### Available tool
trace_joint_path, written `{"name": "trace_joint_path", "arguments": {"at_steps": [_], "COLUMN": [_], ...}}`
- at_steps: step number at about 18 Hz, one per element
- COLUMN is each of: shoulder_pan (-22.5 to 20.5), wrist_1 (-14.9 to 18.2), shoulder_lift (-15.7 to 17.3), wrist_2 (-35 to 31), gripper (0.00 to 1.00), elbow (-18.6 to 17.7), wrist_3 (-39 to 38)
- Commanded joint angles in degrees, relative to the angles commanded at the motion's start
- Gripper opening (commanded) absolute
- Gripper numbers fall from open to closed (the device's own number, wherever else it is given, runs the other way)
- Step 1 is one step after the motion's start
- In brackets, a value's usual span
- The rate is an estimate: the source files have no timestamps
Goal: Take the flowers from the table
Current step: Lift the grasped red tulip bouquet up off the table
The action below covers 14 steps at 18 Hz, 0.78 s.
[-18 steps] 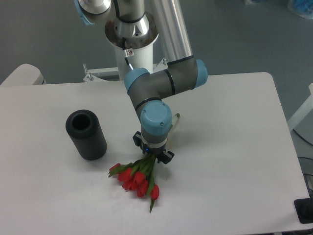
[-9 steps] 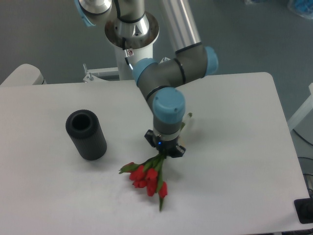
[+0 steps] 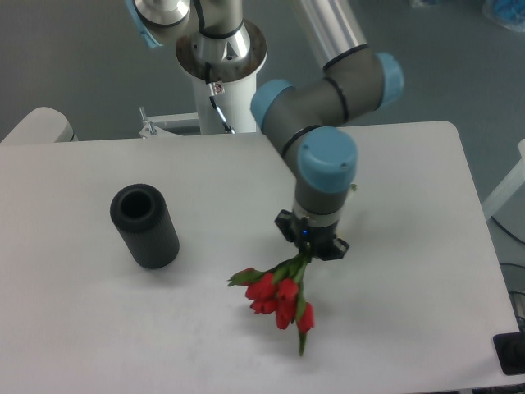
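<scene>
The flowers (image 3: 279, 297), a small bunch of red tulips with green stems and leaves, are held roughly level in my gripper (image 3: 312, 248), their red heads toward the front of the white table (image 3: 410, 213). My gripper is shut on the stems just behind the heads. The middle of the stems and the pale band are hidden behind the wrist. Whether the lowest leaf tip touches the tabletop I cannot tell.
A black ribbed cylinder (image 3: 145, 225) stands upright on the left part of the table. The robot's base column (image 3: 220, 57) rises behind the table's far edge. A dark object (image 3: 510, 351) sits past the front right corner.
The arm has carried the flowers to the right across the table, away from the black cylinder. The bunch stays gripped by its stems throughout.
</scene>
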State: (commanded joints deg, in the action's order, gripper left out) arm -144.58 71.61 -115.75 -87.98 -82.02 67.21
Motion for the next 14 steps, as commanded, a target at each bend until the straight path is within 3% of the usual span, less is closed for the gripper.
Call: {"name": "trace_joint_path", "arguments": {"at_steps": [3,14], "shoulder_pan": [-0.5,-0.6], "wrist_1": [5.0,5.1], "shoulder_lift": [-1.6,-2.4], "wrist_2": [-0.1,-0.5], "gripper": [0.0,0.0], "elbow": [5.1,6.0], "wrist_3": [3.9,4.0]}}
